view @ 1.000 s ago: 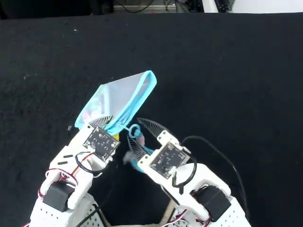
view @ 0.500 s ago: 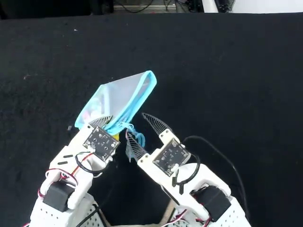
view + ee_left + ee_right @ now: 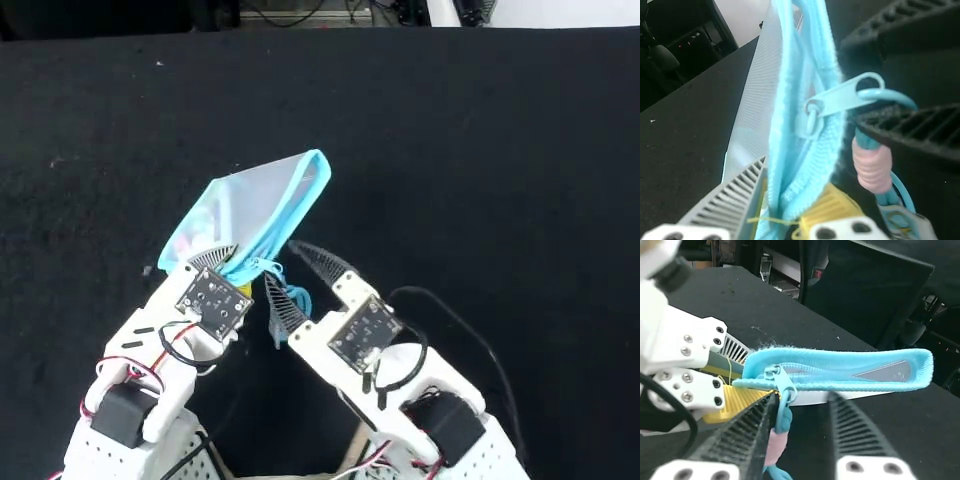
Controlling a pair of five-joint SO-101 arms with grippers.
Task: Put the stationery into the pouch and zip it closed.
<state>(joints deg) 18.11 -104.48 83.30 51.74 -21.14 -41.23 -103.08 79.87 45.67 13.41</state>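
A translucent pouch (image 3: 255, 200) with a light blue zipper band is held tilted above the black table, and pale coloured shapes show through its wall. My left gripper (image 3: 232, 266) is shut on the pouch's near end; in its wrist view the grey ribbed finger (image 3: 725, 205) and a yellow pad clamp the band (image 3: 800, 115). The zipper pull (image 3: 840, 95) sits at that end, with a blue cord and pink bead (image 3: 871, 165) hanging from it. My right gripper (image 3: 281, 263) is open, its black fingers (image 3: 740, 435) either side of the pull (image 3: 777, 380) just below the pouch (image 3: 850, 372).
Both arms crowd together at the table's near edge. Black cloth (image 3: 480, 150) stretches to the far and right sides. Beyond the far edge are cables and dark equipment (image 3: 300, 12).
My right gripper has barely moved by the pouch's near end, and its fingers now straddle the zipper pull and cord. The left gripper and the pouch have stayed in place.
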